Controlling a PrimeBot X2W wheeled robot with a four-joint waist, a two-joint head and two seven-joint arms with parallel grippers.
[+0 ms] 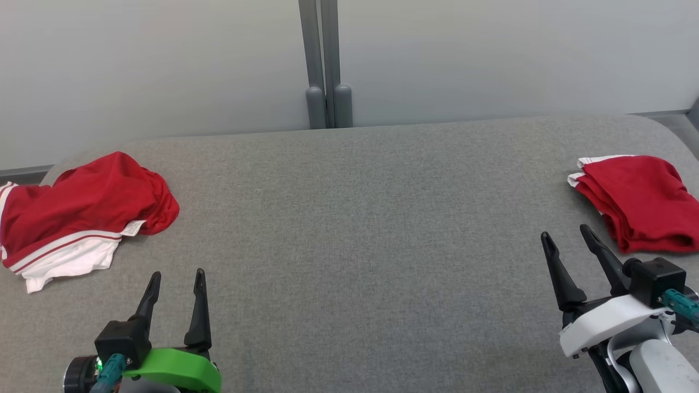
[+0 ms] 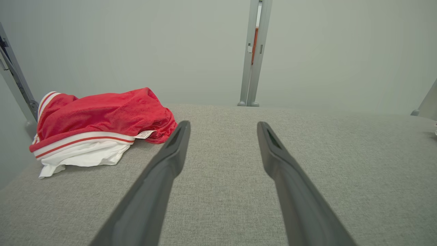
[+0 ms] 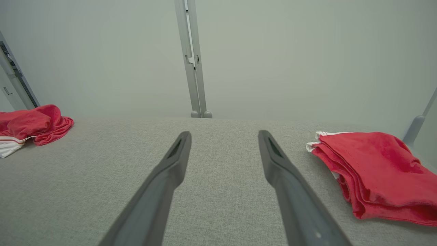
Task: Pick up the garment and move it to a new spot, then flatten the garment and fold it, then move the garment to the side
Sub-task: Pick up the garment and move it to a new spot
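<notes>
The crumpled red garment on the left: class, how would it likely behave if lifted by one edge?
The crumpled garment lies in soft folds, so it is probably floppy and should drape and unfurl. Its thin cloth suggests it is light. It seems unlikely to roll.

Soft, even light; sharp, shadowless.

Looks like test lab: grey fabric-covered table (image 1: pixel 349 218), plain pale partition panels (image 1: pixel 153 65), metal post (image 1: pixel 326 54).

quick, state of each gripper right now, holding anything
left gripper: open, jaws apart, holding nothing
right gripper: open, jaws apart, holding nothing
</notes>
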